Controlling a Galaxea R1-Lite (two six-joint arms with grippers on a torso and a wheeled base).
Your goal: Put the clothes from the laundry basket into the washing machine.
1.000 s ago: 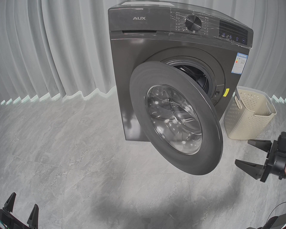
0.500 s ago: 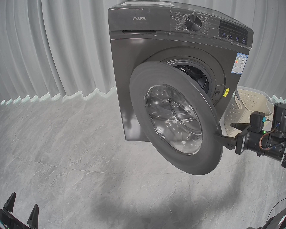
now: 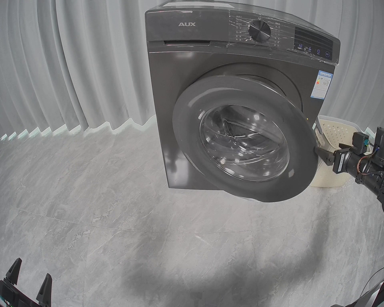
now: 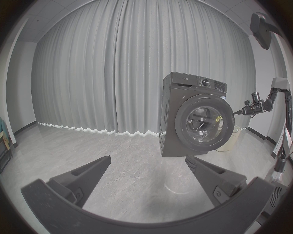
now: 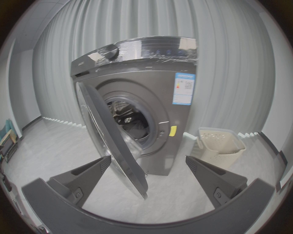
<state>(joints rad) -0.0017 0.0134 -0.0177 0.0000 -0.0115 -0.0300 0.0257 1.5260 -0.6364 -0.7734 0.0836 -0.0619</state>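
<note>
A studio-like test room dressed as a laundry corner. A front-loading washing machine [image 3: 180,80] stands on a grey, marble-look tiled floor [image 3: 100,200], with wrinkled clear film [image 3: 240,28] across its control panel [image 3: 314,42]. A cream perforated laundry basket [image 3: 340,132] sits just beside it. Pale pleated curtains [image 3: 80,60] hang floor to ceiling along the wall behind, under a panelled ceiling [image 4: 67,13] of the office or lab kind.

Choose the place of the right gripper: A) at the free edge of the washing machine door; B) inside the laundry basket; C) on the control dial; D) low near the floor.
A: in the right wrist view the edge of the door lies inside the open right gripper, while the laundry basket stands apart, beside the washing machine.
</note>
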